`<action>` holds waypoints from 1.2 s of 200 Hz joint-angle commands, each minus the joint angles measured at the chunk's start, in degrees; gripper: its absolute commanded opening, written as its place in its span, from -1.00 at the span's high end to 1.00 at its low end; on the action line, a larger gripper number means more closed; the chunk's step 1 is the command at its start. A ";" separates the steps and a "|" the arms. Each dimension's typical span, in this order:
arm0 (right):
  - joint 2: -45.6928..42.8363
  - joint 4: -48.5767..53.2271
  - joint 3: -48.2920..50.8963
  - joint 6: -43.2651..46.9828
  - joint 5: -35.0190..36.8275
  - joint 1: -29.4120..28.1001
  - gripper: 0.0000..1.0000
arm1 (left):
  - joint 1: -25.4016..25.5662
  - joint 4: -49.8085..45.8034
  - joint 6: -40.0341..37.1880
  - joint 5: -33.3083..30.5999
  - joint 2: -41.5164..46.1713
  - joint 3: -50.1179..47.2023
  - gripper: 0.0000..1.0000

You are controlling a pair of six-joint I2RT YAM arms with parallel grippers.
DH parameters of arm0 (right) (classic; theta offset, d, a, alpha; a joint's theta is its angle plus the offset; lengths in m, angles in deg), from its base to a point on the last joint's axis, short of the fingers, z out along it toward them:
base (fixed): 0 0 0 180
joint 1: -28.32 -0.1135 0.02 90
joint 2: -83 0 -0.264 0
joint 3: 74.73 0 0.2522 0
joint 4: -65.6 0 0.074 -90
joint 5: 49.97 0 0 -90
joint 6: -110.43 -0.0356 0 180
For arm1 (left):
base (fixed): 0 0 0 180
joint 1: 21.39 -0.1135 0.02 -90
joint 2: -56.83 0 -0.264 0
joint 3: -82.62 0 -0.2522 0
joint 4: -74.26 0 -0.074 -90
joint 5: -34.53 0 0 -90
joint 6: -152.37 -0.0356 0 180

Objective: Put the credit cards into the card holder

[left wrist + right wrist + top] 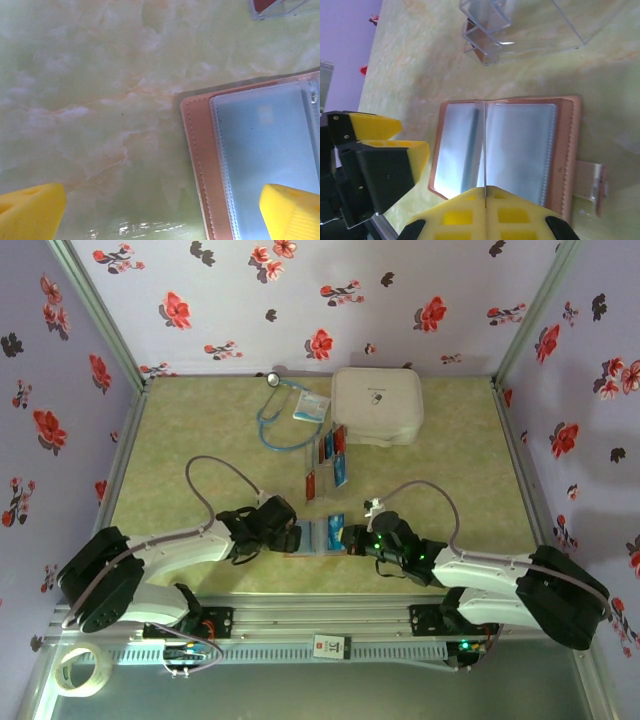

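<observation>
Flowered walls (300, 290) close round a pale green marbled surface (200, 440). From above, a white case (375, 405) and a stethoscope (278, 412) lie at the far side. Nearer me, a clear tray (308, 465) holds blue and red credit cards (340, 470). The card holder (322, 536) lies open on the surface just on my side of the tray. My left end effector (296, 535) is at its left edge and my right end effector (350, 538) at its right.

At my left wrist, my yellow fingers (30, 207) are spread wide and hold nothing. One is over bare surface, the other over the holder's clear sleeve (260, 150), and I cannot tell whether it touches. A pale blue shape shows through that sleeve, and I cannot tell if it is a card. A tray corner sits at the top right.

At my right wrist, my fingers (520, 215) are pressed together on a blue credit card, seen edge-on above the open holder. The tan clasp tab (590, 182) sticks out to one side. My left end effector is just beside the holder's other edge, with the tray beyond.
</observation>
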 commanded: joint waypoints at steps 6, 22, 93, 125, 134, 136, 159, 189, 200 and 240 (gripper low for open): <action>-0.61 -4.87 0.35 -0.90 2.08 -0.23 1.00 | 1.25 -0.67 0.07 -2.14 -2.16 2.41 -0.99; -0.38 -5.38 0.26 -1.02 2.21 -0.23 1.00 | 1.81 -0.76 -0.06 -2.36 -3.37 3.08 -0.99; 5.82 -11.57 -1.29 -2.50 -1.02 -0.25 1.00 | 2.71 -1.05 0.49 -3.50 -4.61 2.65 -0.99; 9.14 -14.35 -1.87 -3.14 -1.68 -0.23 1.00 | 2.71 -0.80 1.07 -3.62 -4.61 1.36 -0.99; 9.77 -14.99 -1.93 -3.28 -1.83 -0.21 1.00 | 2.71 -0.68 1.16 -3.69 -4.52 1.07 -0.99; 9.94 -15.06 -1.95 -3.30 -1.86 -0.26 1.00 | 2.71 -0.67 1.10 -3.73 -4.52 0.95 -0.99; 11.53 -16.50 -2.24 -3.56 -2.38 -0.18 1.00 | 2.71 -0.44 1.39 -3.77 -4.59 0.12 -0.99; 13.33 -18.01 -2.65 -3.74 -2.99 -0.19 1.00 | 2.71 -0.35 1.69 -3.93 -4.96 -0.51 -0.99; 13.80 -18.70 -2.76 -3.91 -3.10 -0.20 1.00 | 2.71 -0.52 1.82 -4.07 -4.84 -0.71 -1.00; 16.16 -20.92 -3.03 -4.34 -3.62 -0.22 1.00 | 2.71 -0.89 2.61 -4.45 -3.85 -1.65 -0.99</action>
